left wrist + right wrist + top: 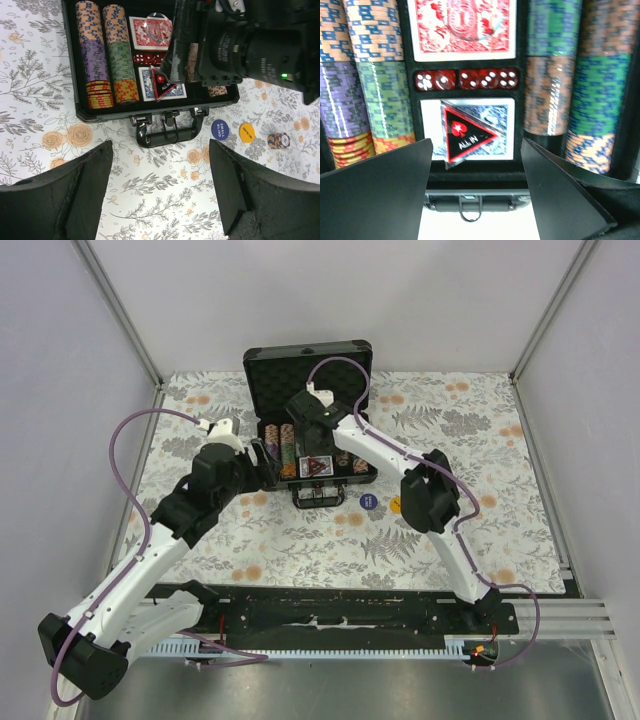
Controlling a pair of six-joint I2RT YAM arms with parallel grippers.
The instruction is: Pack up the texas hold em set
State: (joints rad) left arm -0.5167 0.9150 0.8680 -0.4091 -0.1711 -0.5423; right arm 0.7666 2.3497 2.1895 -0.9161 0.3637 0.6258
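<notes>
The briefcase [300, 365] lies open on the counter [300, 540]. The right gripper [476, 150] hangs open over its tray, and that arm hides the tray's right-hand rows from the left wrist view. The left gripper [161, 150] hovers open, empty, before its handle [167, 135]. Inside are poker chips [95, 60], a red deck [462, 25] and a blue deck [500, 125], with dice [466, 79] between the decks. A triangular marker [467, 135] seemingly rests tilted on the blue deck. Outside the briefcase, right of the handle, lie a blue button [220, 129], a yellow button [247, 132] and a loose chip stack [278, 140].

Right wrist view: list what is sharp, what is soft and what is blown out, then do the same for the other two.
Right wrist view: dice and triangular marker crisp, right-hand chips soft with glare streaks, table bleached white. Left wrist view: chips and table sharp, own fingers dark, featureless. Top external view: even light, faint shadows, case contents tiny.
</notes>
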